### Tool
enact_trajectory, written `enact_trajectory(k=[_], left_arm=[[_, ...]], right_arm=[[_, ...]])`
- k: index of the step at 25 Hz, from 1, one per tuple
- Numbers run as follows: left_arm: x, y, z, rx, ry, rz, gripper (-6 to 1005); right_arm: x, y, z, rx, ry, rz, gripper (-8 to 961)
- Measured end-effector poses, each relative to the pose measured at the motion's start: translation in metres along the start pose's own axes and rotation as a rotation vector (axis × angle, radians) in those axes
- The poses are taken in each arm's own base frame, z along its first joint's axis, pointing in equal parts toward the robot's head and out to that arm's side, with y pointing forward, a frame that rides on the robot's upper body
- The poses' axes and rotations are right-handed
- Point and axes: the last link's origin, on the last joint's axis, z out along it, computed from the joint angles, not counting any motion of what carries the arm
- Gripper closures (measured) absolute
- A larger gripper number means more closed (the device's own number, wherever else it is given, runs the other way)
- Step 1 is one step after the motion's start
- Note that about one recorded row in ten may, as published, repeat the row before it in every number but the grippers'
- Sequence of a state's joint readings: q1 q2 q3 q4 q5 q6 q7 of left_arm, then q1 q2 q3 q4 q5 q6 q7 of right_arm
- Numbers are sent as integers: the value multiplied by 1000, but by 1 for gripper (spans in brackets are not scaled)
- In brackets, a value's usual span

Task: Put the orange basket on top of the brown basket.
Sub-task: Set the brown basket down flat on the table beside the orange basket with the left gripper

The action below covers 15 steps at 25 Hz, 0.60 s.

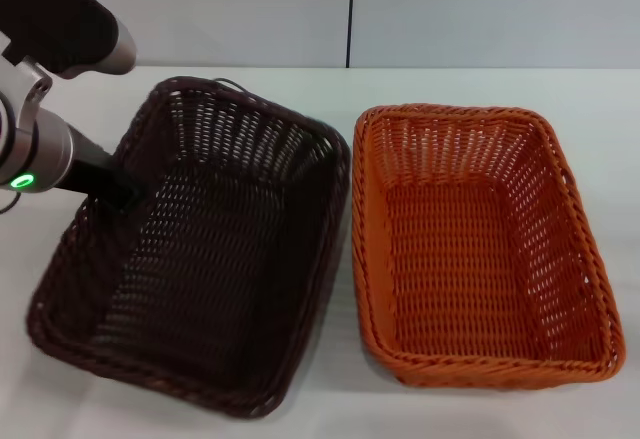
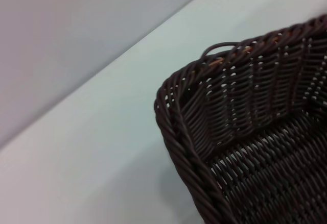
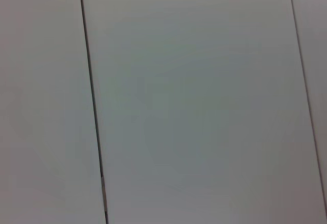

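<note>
The brown basket [image 1: 200,259] lies empty on the left of the white table. The orange basket [image 1: 450,259] lies empty beside it on the right, their long rims almost touching. My left gripper [image 1: 122,195] is at the brown basket's left rim, its dark tip against the inner wall. The left wrist view shows only a far corner of the brown basket [image 2: 230,132] and none of the fingers. My right arm and gripper are out of view; the right wrist view shows only a wall.
The white table [image 1: 330,404] runs in front of and behind both baskets. A pale panelled wall [image 3: 194,106] with a dark seam stands behind the table. A thin loose strand loops off the brown basket's far rim [image 2: 219,46].
</note>
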<state>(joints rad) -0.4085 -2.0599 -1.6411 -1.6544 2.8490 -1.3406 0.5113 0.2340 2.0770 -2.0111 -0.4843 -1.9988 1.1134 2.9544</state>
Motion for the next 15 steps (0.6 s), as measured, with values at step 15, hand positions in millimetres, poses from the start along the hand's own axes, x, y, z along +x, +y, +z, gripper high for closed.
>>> enact_trajectory(k=[15], left_arm=[[24, -25, -72, -95, 131, 364, 749]], right_arm=[[-4, 3, 1, 7, -15, 29, 124]])
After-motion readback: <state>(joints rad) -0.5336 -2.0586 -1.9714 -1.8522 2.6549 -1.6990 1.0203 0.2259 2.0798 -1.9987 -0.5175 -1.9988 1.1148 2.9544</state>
